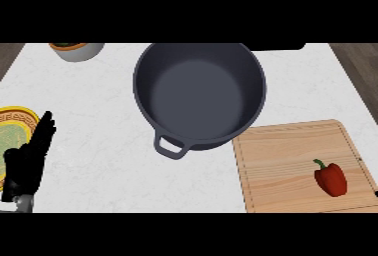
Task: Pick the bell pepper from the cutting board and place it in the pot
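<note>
While the red bell pepper (331, 180) lies near the right edge of the wooden cutting board (284, 160), its green stem pointing away from me, the dark grey pot (198, 95) stands just beside the board's far left corner, one loop handle turned toward the near side. The left hand (28, 160) rests at the white counter's (96, 115) left edge, fingers straight and upright, holding nothing, partly covering a yellow-rimmed plate (13, 125). A small white container (76, 50) sits far left.
</note>
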You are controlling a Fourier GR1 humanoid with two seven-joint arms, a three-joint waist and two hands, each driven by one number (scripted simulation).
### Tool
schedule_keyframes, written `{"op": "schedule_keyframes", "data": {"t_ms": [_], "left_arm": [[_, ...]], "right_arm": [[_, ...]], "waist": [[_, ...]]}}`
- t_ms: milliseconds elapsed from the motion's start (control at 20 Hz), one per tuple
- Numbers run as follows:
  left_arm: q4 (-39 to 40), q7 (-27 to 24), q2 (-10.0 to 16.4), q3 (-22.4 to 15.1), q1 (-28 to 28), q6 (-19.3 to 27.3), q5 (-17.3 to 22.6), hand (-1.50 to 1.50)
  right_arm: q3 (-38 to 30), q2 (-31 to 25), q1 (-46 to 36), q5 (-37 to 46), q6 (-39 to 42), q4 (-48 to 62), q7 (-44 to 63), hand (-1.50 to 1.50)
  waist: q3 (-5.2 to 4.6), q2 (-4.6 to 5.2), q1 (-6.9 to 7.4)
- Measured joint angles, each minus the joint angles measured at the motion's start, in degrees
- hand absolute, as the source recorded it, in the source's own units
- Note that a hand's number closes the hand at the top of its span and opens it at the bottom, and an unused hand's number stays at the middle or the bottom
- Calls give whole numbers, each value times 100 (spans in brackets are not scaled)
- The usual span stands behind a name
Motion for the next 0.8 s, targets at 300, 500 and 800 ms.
{"op": "schedule_keyframes", "data": {"t_ms": [300, 500, 800], "left_arm": [[-192, 147, 70, 33, 92, -184, -93, 0], [-210, 139, 52, 47, 135, -253, -148, 0], [-244, 286, 37, 22, -62, -322, -216, 0]], "right_arm": [[-297, -518, 891, 44, 582, -995, 521, -150], [-213, -973, 941, 253, 960, -1664, 1551, -150], [265, -1784, 644, 519, 1830, -2189, 3222, -150]], "waist": [[-6, 37, 124], [-9, 55, 191], [-14, 89, 313]]}}
